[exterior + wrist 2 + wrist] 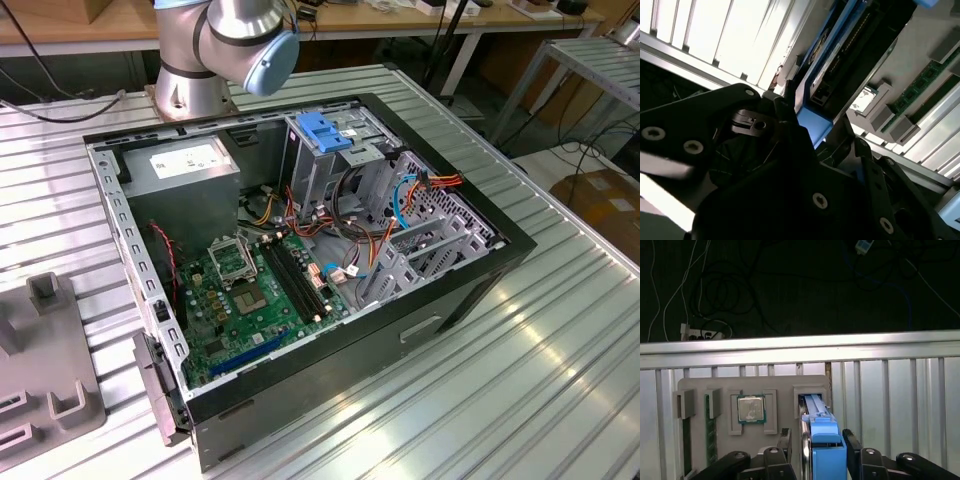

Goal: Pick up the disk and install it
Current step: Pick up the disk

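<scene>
i judge this to be the pick-up step. the flat silver-grey metal disk with its light-blue plastic bracket point(827, 452) stands on edge in a slot of the grey moulded parts tray point(775, 385). the tray lies on the ribbed aluminium worktop point(890, 390), near its edge, and a square silver processor chip point(751, 409) sits in the pocket beside the slot. in the first wrist view the black gripper point(816, 435) straddles the disk, its jaws close along both flanks. i cannot tell whether they press on it or stand just clear of it. the disk looks seated in the slot, not yet lifted. in the exterior view the open black computer case point(470, 290) waits with its silver drive cage with the blue tab point(325, 135). the next move, to my mind, calls for a sure pinch and a straight pull along the slot, so the disk does not bind.
</scene>
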